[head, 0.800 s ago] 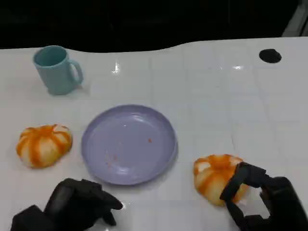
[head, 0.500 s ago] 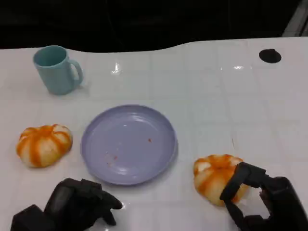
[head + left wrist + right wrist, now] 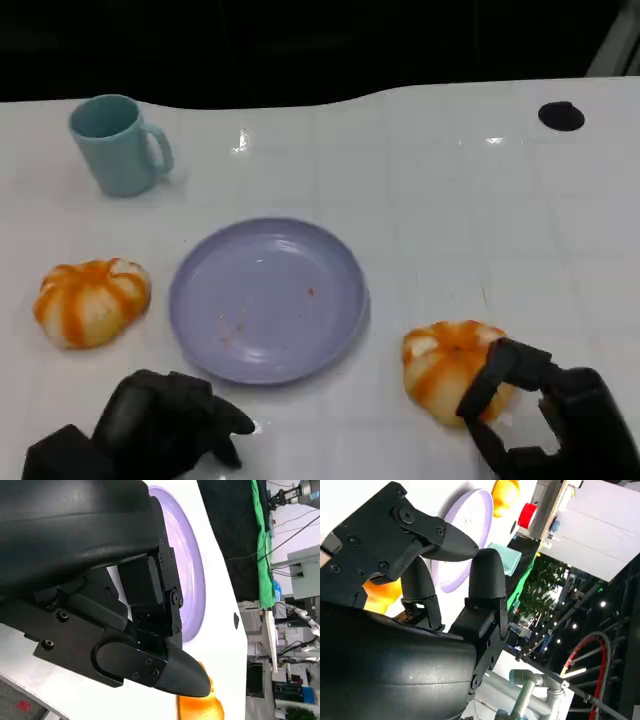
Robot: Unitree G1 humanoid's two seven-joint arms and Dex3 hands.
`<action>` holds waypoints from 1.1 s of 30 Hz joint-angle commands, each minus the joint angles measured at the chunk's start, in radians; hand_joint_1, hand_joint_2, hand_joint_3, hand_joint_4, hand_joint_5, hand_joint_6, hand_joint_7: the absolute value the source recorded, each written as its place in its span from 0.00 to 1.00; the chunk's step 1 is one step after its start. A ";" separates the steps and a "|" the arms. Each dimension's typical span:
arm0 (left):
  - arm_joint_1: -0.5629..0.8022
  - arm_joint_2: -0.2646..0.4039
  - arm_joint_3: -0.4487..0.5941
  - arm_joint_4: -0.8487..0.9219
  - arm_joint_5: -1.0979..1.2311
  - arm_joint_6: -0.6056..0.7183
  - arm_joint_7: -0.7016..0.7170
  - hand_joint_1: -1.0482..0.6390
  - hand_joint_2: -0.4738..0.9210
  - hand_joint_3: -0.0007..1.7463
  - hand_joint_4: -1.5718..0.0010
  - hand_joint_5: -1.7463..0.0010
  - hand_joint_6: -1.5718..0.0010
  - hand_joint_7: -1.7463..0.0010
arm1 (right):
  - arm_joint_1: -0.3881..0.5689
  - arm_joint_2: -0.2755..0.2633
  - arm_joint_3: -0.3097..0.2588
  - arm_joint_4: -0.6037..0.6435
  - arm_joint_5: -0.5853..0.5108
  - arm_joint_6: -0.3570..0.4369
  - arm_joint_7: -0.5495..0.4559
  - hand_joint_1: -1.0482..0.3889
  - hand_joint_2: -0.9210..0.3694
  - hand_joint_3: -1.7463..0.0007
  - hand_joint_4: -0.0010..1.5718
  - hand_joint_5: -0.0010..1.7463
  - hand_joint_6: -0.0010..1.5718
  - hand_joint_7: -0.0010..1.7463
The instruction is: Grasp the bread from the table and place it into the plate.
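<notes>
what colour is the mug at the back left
Light teal. The mug shows best in the head view, behind the purple plate.

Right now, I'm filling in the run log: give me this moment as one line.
phase: idle | right hand: idle above right bread, on table | left hand: idle, holds nothing | plate: no bread | left bread: untouched
</notes>
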State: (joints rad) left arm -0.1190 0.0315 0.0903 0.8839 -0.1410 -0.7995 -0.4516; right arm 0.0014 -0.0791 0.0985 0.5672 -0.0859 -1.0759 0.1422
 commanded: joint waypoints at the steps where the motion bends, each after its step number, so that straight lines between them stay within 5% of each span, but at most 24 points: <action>1: 0.003 0.014 0.004 -0.002 0.000 0.001 0.003 0.00 1.00 0.06 0.17 0.40 0.04 0.80 | 0.001 -0.011 -0.010 -0.008 0.013 -0.007 -0.003 0.56 0.39 0.36 0.42 0.91 0.42 0.77; 8: 0.002 0.015 0.005 0.001 -0.004 0.000 -0.002 0.00 1.00 0.06 0.18 0.41 0.04 0.80 | 0.008 -0.057 -0.017 -0.115 -0.053 0.067 0.000 0.50 0.32 0.44 0.39 0.82 0.42 0.63; 15: 0.007 0.014 0.008 -0.010 -0.017 0.015 -0.014 0.00 1.00 0.06 0.17 0.40 0.04 0.80 | 0.035 -0.191 -0.052 -0.379 -0.352 0.205 -0.020 0.40 0.03 0.87 0.22 0.48 0.24 0.35; 20: 0.005 0.012 0.010 -0.010 -0.024 0.020 -0.022 0.00 1.00 0.05 0.17 0.40 0.04 0.80 | 0.054 -0.265 -0.050 -0.545 -0.467 0.333 0.000 0.37 0.00 0.96 0.20 0.18 0.26 0.05; 27: 0.001 0.015 0.007 -0.008 -0.011 0.022 -0.012 0.00 1.00 0.05 0.17 0.41 0.04 0.80 | 0.074 -0.331 -0.032 -0.771 -0.663 0.558 0.071 0.30 0.00 0.97 0.11 0.07 0.15 0.00; 33: -0.002 0.012 0.003 -0.006 0.002 0.021 0.001 0.00 1.00 0.06 0.17 0.41 0.04 0.80 | 0.052 -0.356 0.024 -0.836 -0.796 0.699 0.128 0.28 0.00 0.99 0.07 0.05 0.13 0.00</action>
State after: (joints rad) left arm -0.1194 0.0308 0.0929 0.8795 -0.1466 -0.7802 -0.4647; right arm 0.0653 -0.4071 0.1054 -0.2493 -0.8507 -0.4181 0.2473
